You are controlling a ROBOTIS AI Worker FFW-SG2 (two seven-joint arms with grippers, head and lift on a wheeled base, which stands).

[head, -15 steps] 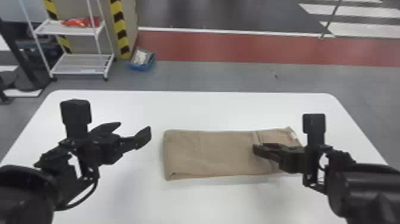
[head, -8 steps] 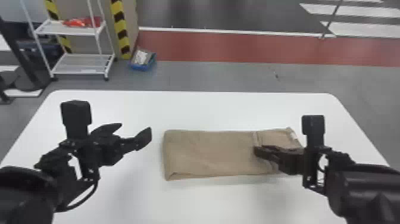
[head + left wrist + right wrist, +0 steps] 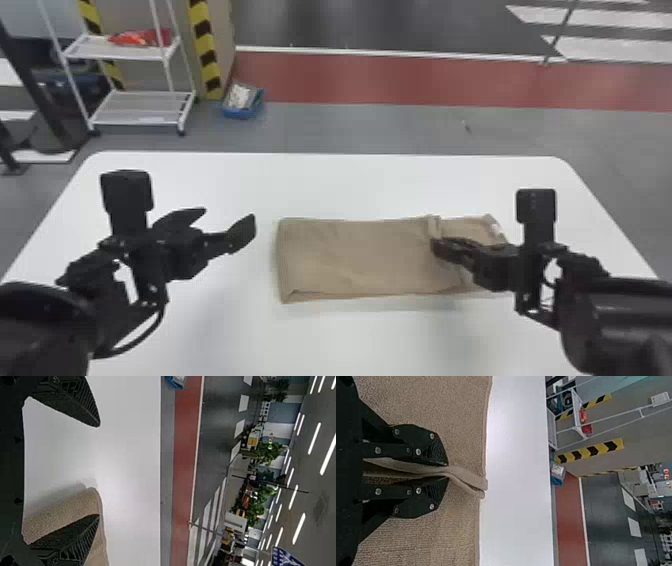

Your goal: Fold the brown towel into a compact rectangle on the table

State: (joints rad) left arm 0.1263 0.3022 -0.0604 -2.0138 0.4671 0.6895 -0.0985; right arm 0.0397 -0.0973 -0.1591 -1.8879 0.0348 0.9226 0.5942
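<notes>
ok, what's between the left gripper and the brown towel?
Just a narrow strip of bare white tabletop, between the left gripper and the left end of the brown towel, in the head view.

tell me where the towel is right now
In the head view, the towel lies on the table, to the right of the left gripper, with a fold pinched in the right gripper.

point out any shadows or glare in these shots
Head view: faint shadow on the table along the near edge of the towel; left wrist view: soft shadow beside the towel, bright ceiling lights; right wrist view: pale sheen on the table.
</notes>
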